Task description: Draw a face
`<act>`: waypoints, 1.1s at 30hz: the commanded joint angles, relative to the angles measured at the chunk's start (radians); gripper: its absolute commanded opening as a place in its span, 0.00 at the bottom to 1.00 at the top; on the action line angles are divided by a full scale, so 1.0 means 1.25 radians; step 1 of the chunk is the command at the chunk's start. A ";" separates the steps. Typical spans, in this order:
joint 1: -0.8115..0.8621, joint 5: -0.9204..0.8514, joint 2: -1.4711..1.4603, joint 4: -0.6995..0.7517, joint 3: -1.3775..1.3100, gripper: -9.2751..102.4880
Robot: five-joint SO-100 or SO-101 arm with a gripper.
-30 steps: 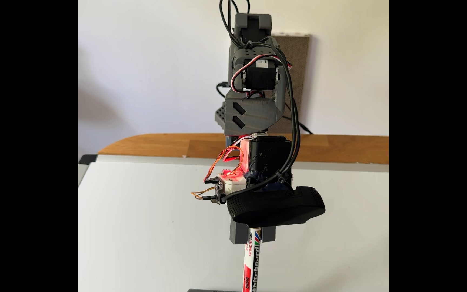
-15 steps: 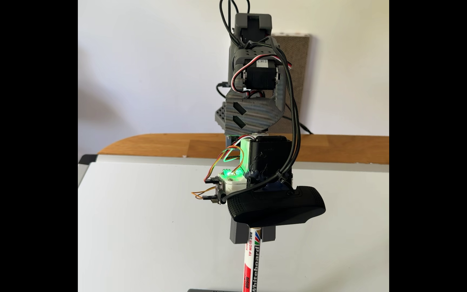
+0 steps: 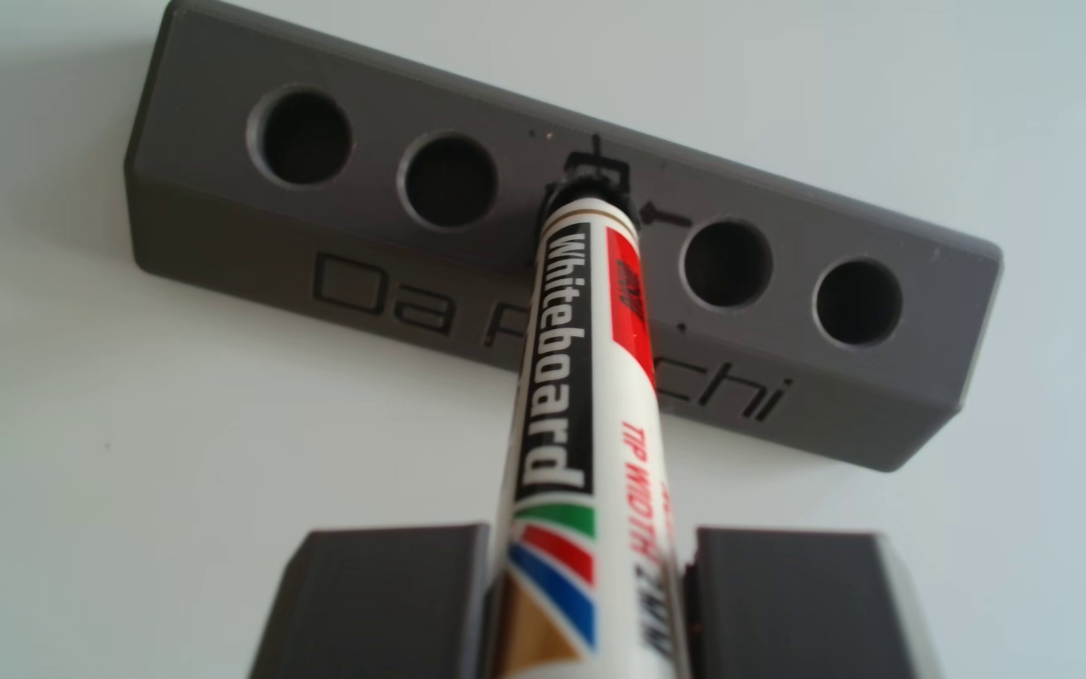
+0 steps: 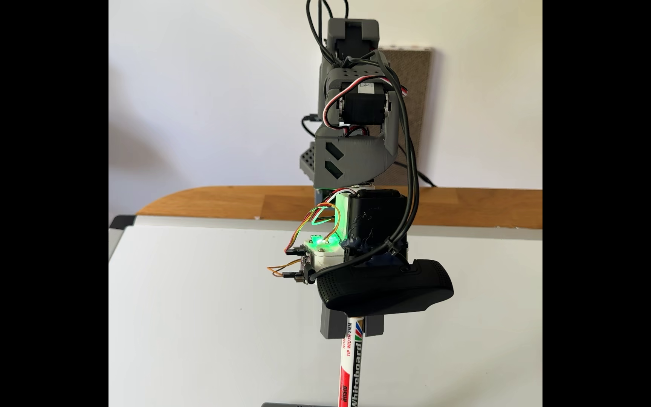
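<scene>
Grey five-holed block [image 3: 214, 215] lies on the whiteboard [image 3: 103, 489], wooden table [image 4: 218, 203] beyond.

grey holder block [image 3: 214, 215], white-and-red marker [image 3: 583, 365], green-lit board [image 4: 318, 244]

Soft, even daylight fills both views. In the fixed view the whiteboard [image 4: 206, 313] is bright without glare, faint shadows lie on the wall [image 4: 140, 148] at 9 o'clock, and a green LED [image 4: 318, 242] glows. In the other view the marker [image 3: 586, 405] blurs toward 6 o'clock.
</scene>
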 commanded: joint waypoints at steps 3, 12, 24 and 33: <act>-0.017 0.007 0.158 0.040 -0.064 0.08; -0.012 0.007 0.214 0.076 -0.065 0.08; -0.037 0.007 0.379 0.198 -0.044 0.08; -0.151 -0.075 0.416 0.301 -0.010 0.08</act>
